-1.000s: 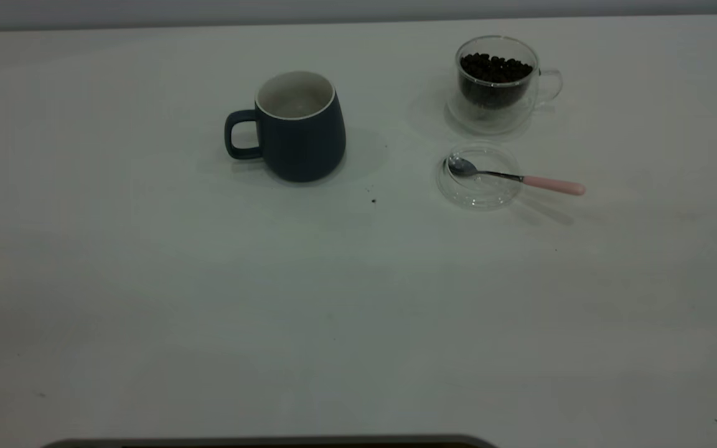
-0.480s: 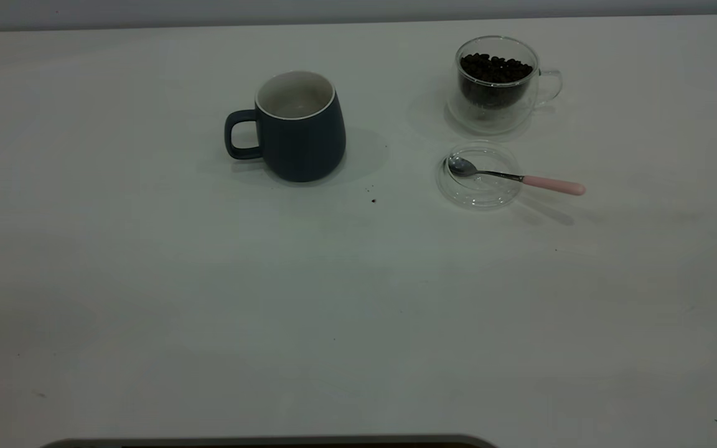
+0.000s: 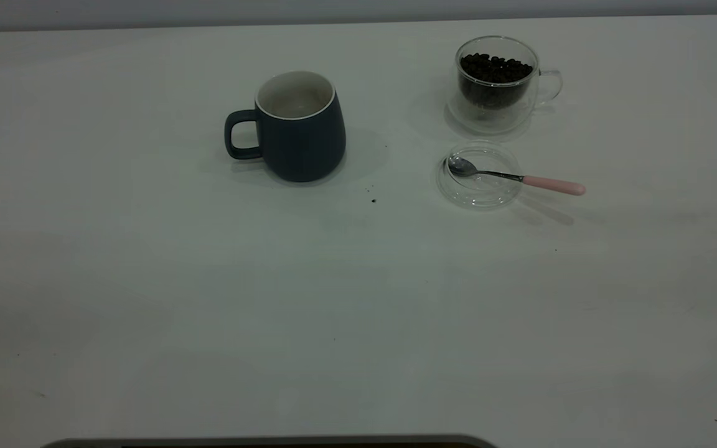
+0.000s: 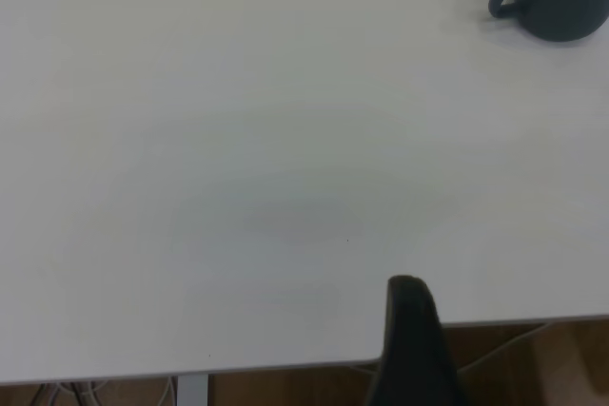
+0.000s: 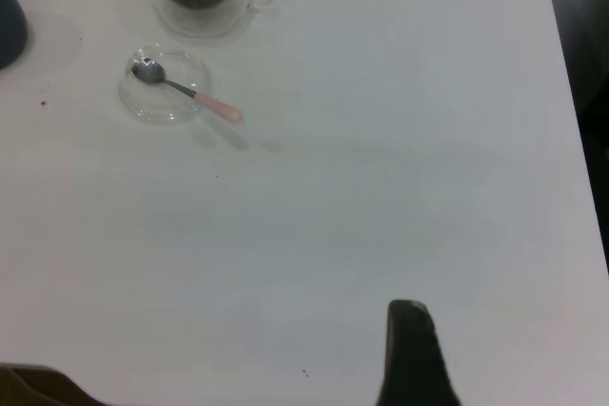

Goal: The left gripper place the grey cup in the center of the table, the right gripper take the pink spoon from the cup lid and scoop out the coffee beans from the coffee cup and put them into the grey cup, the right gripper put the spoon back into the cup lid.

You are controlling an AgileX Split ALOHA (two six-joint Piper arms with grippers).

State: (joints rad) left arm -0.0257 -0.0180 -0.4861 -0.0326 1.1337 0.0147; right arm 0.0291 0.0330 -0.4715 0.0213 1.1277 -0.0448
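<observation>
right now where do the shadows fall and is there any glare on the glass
Exterior view: soft shadow right of the grey cup; fainter ones by the coffee cup and below the pink spoon; small highlights on the spoon bowl. Right wrist view: spoon shadow again, no strong glare.

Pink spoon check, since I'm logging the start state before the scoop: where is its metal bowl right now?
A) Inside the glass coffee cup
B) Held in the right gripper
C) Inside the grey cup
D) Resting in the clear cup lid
D: the pink spoon lies with its bowl in the cup lid, handle sticking out over the rim, no gripper near.
</observation>
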